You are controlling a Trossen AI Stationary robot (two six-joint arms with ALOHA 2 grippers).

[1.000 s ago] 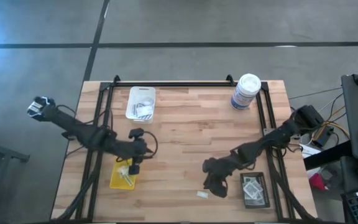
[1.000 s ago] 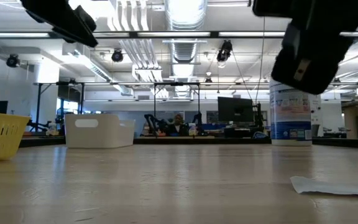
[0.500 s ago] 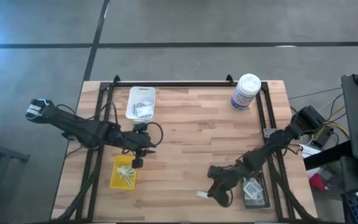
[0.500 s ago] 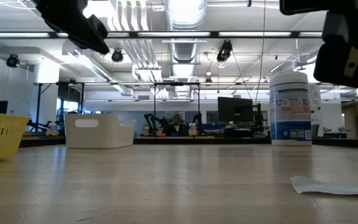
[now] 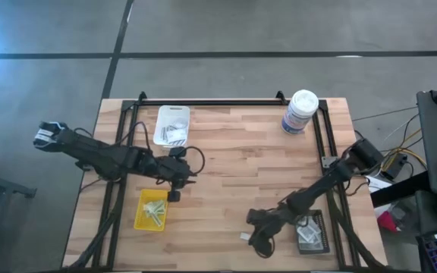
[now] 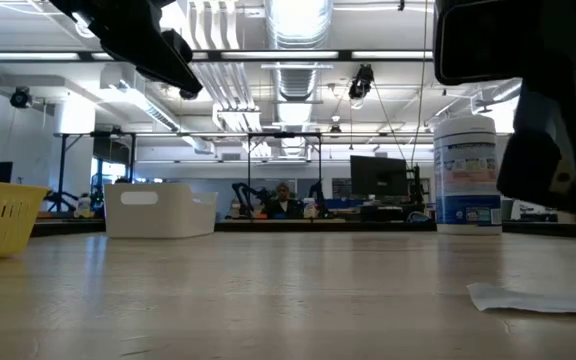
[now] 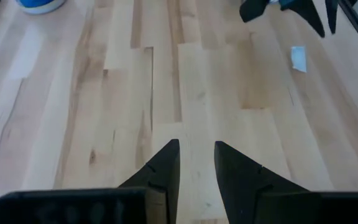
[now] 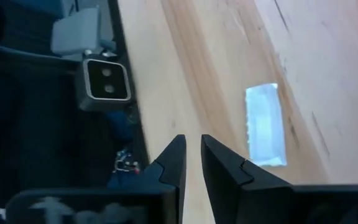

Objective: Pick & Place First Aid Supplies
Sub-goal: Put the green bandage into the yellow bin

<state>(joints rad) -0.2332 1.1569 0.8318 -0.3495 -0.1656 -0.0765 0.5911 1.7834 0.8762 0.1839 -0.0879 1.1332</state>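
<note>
One small pale packet of the first aid supplies lies flat on the wooden table near its front edge; the right wrist view shows this packet too. My right gripper hangs just beside and above it. Its fingers stand narrowly open with nothing between them, and the packet lies off to one side of them. My left gripper hovers beside the yellow tray, open and empty over bare wood. More supplies lie in the yellow tray, the white tray and the black tray.
A tall white canister with a blue label stands at the far right corner. Black rails run along the table's far and side edges. Bare wood lies between the two arms in the table's middle.
My right gripper has gone toward the table's near edge and sunk down beside the loose packet, rolling as it went. My left gripper has drifted off the yellow tray toward the table's right. The packet has not moved.
</note>
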